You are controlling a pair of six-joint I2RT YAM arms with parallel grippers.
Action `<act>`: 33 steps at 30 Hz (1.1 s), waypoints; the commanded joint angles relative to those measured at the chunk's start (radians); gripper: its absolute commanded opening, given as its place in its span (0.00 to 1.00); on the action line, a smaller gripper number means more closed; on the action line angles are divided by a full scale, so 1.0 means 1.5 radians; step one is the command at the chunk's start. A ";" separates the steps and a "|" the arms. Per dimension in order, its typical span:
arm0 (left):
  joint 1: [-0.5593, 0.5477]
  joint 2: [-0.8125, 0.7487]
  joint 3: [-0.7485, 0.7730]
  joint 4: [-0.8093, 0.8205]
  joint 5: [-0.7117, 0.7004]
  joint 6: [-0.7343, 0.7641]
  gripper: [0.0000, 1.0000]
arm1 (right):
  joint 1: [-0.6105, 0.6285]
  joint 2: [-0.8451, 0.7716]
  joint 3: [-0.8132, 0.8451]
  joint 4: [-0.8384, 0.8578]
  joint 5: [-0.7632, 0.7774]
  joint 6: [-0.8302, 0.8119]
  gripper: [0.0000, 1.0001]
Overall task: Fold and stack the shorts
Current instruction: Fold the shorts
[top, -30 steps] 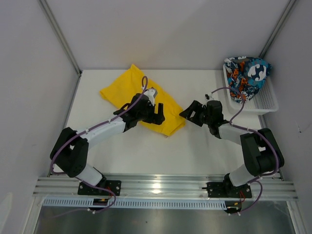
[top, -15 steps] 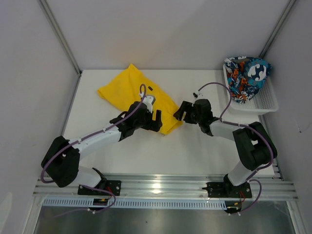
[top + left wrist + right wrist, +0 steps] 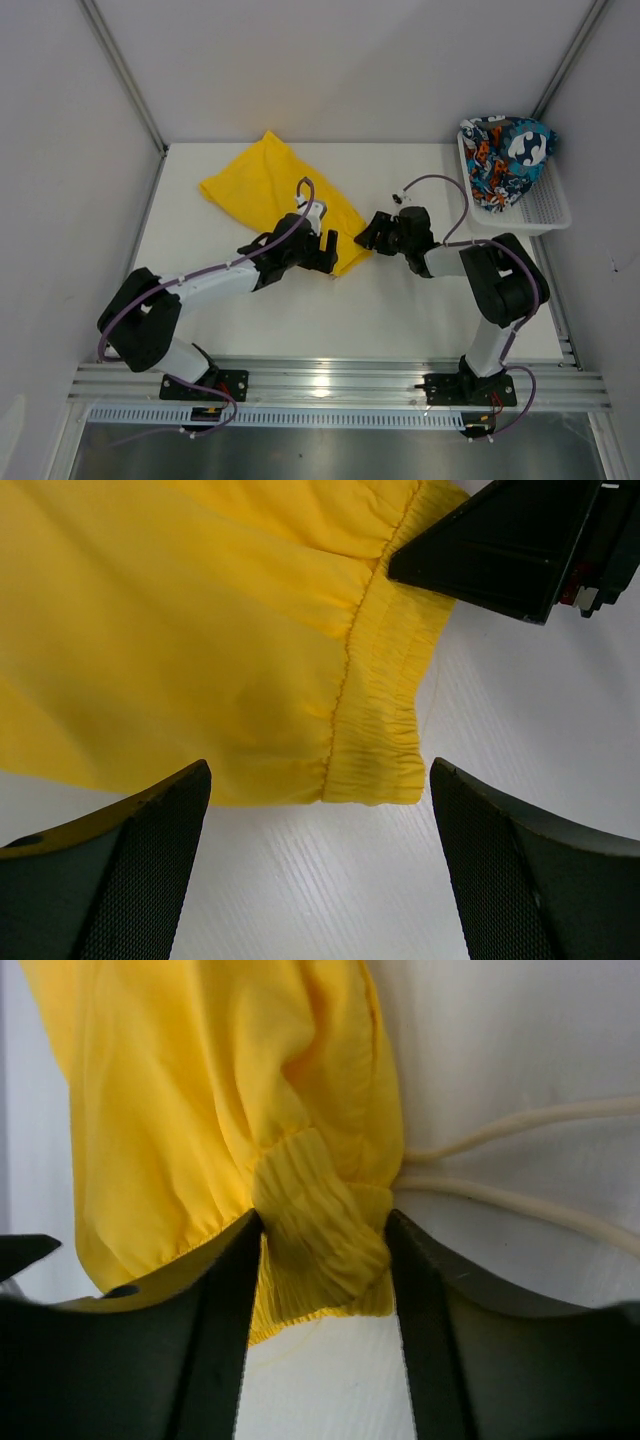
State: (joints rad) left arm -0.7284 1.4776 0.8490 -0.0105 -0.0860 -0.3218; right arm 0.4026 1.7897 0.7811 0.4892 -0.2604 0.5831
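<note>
Yellow shorts (image 3: 262, 185) lie far-left on the worktop (image 3: 400, 310); right gripper (image 3: 322, 1242) pinches their waistband (image 3: 318, 1222). Left gripper (image 3: 320, 800) hangs released above them.

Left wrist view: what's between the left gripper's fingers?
The elastic waistband corner of the yellow shorts, with bare white table nearer the camera. The left gripper stands open over it. The left wrist view shows this.
</note>
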 commanded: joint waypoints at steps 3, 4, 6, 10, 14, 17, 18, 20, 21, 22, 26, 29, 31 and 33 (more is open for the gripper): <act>-0.010 -0.018 -0.008 0.044 -0.014 0.005 0.91 | -0.003 -0.016 -0.015 0.103 -0.065 0.024 0.39; -0.013 -0.022 -0.008 0.043 -0.017 0.007 0.91 | 0.000 -0.027 -0.017 0.097 -0.047 0.018 0.36; -0.018 -0.032 -0.010 0.038 -0.031 0.013 0.91 | 0.018 -0.062 -0.018 0.076 -0.033 -0.005 0.27; -0.032 -0.054 -0.014 0.033 -0.053 0.025 0.91 | 0.050 -0.105 -0.013 0.037 0.014 -0.046 0.16; -0.050 -0.081 -0.031 0.037 -0.073 0.044 0.92 | 0.072 -0.134 -0.011 0.011 0.041 -0.066 0.16; -0.068 -0.080 -0.032 0.028 -0.103 0.055 0.91 | 0.088 -0.139 0.006 -0.024 0.063 -0.083 0.27; -0.074 -0.077 -0.028 0.022 -0.118 0.056 0.92 | 0.090 -0.135 0.013 -0.037 0.070 -0.092 0.32; -0.076 -0.061 -0.023 0.015 -0.128 0.056 0.92 | 0.092 -0.120 0.022 -0.046 0.074 -0.093 0.51; -0.077 -0.056 -0.019 0.013 -0.132 0.055 0.92 | 0.092 -0.115 0.023 -0.045 0.075 -0.091 0.53; -0.078 -0.052 -0.016 0.013 -0.134 0.053 0.92 | 0.091 -0.109 0.025 -0.044 0.074 -0.090 0.54; -0.082 -0.045 -0.016 0.017 -0.135 0.051 0.92 | 0.092 -0.083 0.038 -0.043 0.078 -0.093 0.61; -0.084 -0.043 -0.018 0.017 -0.137 0.051 0.91 | 0.092 -0.071 0.043 -0.042 0.074 -0.094 0.60; -0.084 -0.041 -0.019 0.016 -0.138 0.052 0.92 | 0.088 -0.068 0.041 -0.036 0.066 -0.090 0.58; -0.085 -0.039 -0.020 0.015 -0.139 0.052 0.92 | 0.084 -0.066 0.043 -0.037 0.056 -0.083 0.55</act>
State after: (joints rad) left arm -0.8444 1.4143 0.8062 -0.0029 -0.2687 -0.2676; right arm 0.5343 1.6852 0.8074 0.4156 -0.1658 0.4660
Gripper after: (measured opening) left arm 0.917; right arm 0.559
